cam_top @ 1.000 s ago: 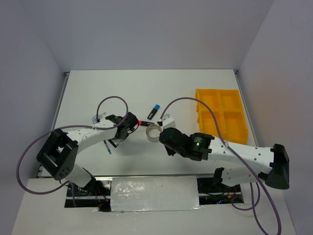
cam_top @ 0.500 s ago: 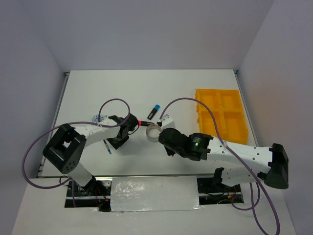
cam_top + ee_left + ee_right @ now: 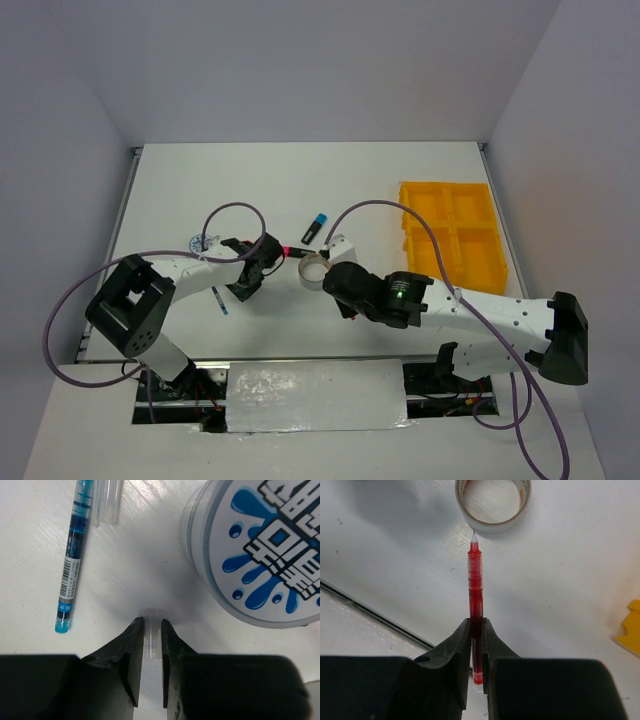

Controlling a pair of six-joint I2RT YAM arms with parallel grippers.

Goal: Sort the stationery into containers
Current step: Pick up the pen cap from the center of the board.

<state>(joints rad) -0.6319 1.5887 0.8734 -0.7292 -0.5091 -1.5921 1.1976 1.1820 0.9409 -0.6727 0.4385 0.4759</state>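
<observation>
- The right gripper (image 3: 476,625) clenches a red pen (image 3: 475,580) at mid-barrel, its nib aimed at the silvery tape ring (image 3: 492,502) just ahead.
- The left gripper (image 3: 152,627) pinches a short clear plastic tube (image 3: 151,647) (possibly a pen cap) on the table, with a barcode-stickered blue pen (image 3: 74,565) nearby.
- Beside them, a round tub (image 3: 260,545) bears blue splashes and blocky lettering, cropped and unreadable.
- Farther off, the yellow tray (image 3: 470,205) appears empty, so sorting seems barely begun, with every item yet to be placed.

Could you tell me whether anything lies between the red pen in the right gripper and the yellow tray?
Nothing visible does: only bare table separates the thin red pen, clamped in the right gripper, from the yellow four-compartment plastic tray.
</observation>
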